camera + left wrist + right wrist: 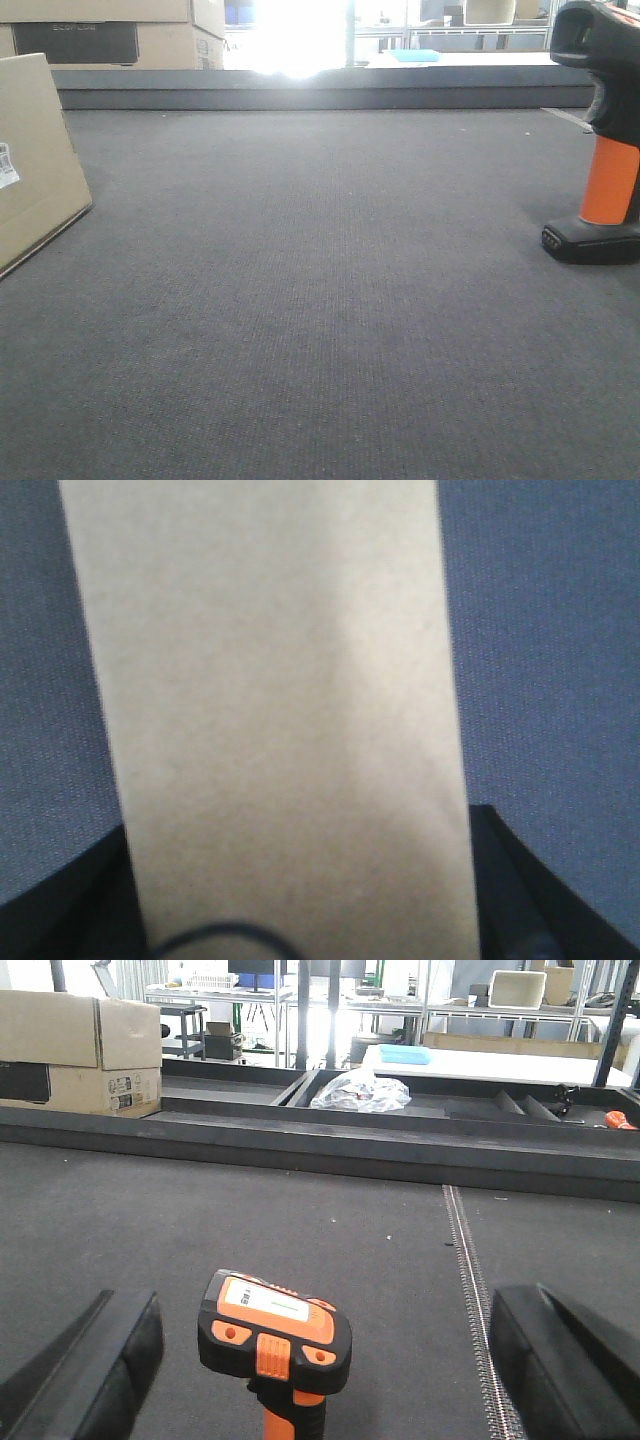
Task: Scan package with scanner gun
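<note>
Tan package (35, 160) sits well left of the scanner (610, 180), straddled by the left tool (297, 825), grip closed. Right tool (320, 1300), wide open and empty, is short of the scanner; an off-centre close could topple it.

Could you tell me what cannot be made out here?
Front view: package cropped by left edge, its label too small to read; scanner gun cut by right edge.
Left wrist view: blurred, though left gripper holds the package.
Right wrist view: scanner gun's handle runs off bottom edge.
</note>
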`<state>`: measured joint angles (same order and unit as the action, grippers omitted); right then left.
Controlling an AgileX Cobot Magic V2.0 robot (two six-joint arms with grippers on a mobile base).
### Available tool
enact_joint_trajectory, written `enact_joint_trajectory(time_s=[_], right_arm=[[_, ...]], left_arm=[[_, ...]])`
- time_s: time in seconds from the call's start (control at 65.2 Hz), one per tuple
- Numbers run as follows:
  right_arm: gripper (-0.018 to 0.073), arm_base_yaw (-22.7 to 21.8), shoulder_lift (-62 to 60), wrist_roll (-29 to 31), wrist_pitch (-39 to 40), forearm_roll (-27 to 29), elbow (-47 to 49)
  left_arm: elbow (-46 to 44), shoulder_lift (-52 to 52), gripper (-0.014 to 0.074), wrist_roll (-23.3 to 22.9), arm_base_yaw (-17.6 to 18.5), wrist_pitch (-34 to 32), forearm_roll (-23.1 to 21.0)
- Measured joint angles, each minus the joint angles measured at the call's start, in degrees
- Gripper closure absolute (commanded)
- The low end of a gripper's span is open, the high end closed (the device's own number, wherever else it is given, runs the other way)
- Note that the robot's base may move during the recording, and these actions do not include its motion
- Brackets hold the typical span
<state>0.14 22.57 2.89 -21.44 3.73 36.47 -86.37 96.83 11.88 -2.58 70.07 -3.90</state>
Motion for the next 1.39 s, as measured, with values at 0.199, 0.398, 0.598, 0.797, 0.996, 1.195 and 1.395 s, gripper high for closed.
enact_joint_trajectory(time_s=[0.199,0.398,0.598,0.797,0.996,1.195,1.395], right_arm=[[-0.0009,0.0,0.0,0.0,0.0,0.0,0.0],[-0.0009,0.1,0.0,0.0,-2.2,0.0,0.0],[-0.0009,2.2,0.0,0.0,-2.3,2.0,-4.1],[-0.0009,2.7,0.0,0.0,7.3,5.4,-15.5],[-0.0009,2.7,1.9,0.0,20.1,5.3,-23.5],[-0.0009,2.7,9.7,0.0,27.8,5.4,-23.9],[-0.0009,2.8,21.2,0.0,36.7,5.4,-24.0]], left_arm=[[0.0,-0.6,0.0708,0.0,0.0,0.0,-3.5],[0.0,-4.4,0.0708,0.0,0.0,0.0,-15.3],[0.0,-6.0,0.0708,0.0,0.0,0.0,-28.3],[0.0,-6.0,0.0708,0.0,0.0,0.0,-34.6],[0.0,-6.0,0.0708,0.0,0.0,0.0,-35.3],[0.0,-6.0,0.0708,0.0,0.0,0.0,-35.7],[0.0,-6.0,0.0708,0.0,0.0,0.0,-35.7]])
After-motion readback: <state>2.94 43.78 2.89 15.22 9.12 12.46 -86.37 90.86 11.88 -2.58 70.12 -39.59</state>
